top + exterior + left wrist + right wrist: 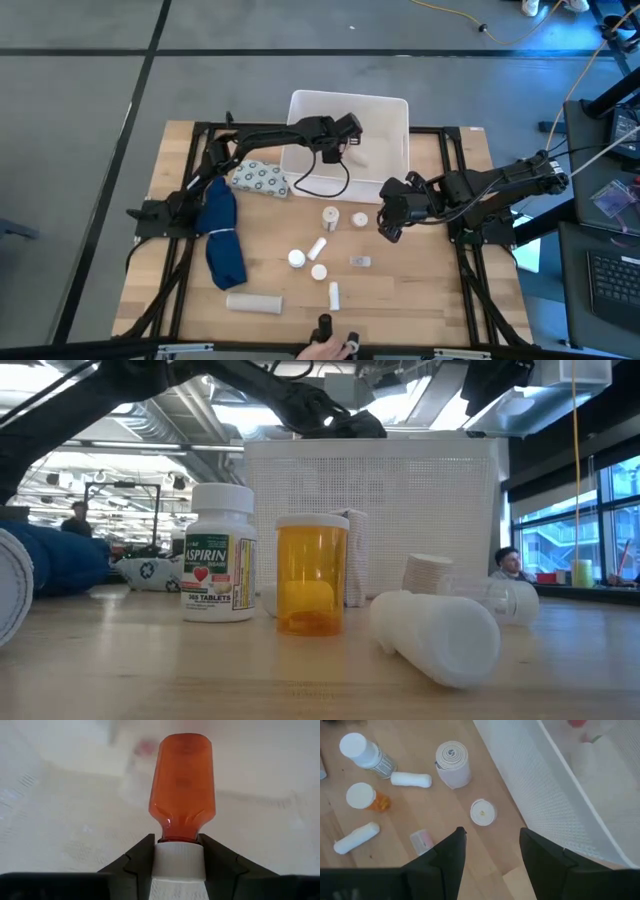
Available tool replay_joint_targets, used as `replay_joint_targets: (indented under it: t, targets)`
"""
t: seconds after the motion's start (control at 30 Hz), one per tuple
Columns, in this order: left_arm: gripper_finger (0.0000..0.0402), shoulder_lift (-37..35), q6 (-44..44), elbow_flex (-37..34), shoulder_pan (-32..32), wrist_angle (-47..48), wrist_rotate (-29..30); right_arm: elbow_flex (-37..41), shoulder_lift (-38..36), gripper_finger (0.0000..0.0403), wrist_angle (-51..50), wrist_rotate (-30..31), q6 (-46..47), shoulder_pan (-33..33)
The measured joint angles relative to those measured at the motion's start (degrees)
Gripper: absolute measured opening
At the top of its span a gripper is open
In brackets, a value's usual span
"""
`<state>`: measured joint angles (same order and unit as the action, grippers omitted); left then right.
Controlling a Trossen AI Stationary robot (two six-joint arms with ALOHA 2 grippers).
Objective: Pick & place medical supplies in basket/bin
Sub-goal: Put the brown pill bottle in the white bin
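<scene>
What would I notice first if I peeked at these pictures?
Probably the orange bottle: the left hand holds it by its white cap, above the inside of the big white basket. Next, the little supplies scattered on the wooden table, like the aspirin bottle standing up front. The right hand hangs open beside the basket, over the table.

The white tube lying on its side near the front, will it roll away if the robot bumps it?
Probably yes: the white tube is round and lies flat on the smooth wooden table. It looks like light plastic, so a nudge may send it rolling.
</scene>
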<state>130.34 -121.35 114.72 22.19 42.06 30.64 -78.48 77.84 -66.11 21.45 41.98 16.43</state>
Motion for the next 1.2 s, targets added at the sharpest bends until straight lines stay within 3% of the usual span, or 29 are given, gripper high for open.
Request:
replay_joint_targets:
  t: [0.3,0.5,0.87,1.2]
  targets:
    - [0.0146,0.6,0.6,0.0,0.2,0.7,-1.4,0.0,0.0,0.0187,0.0,0.0,0.0,0.0]
    - [0.0141,2.8,-1.8,-0.1,0.1,-0.6,6.2,0.0,0.0,0.0187,0.1,0.0,-0.2,0.0]
    - [0.0141,5.0,-0.1,0.0,0.1,-2.4,11.3,0.0,0.0,0.0187,0.0,0.0,-0.6,0.0]
    - [0.015,4.9,8.0,0.0,0.2,-5.0,8.7,0.0,0.0,0.0187,0.0,0.0,-1.6,0.0]
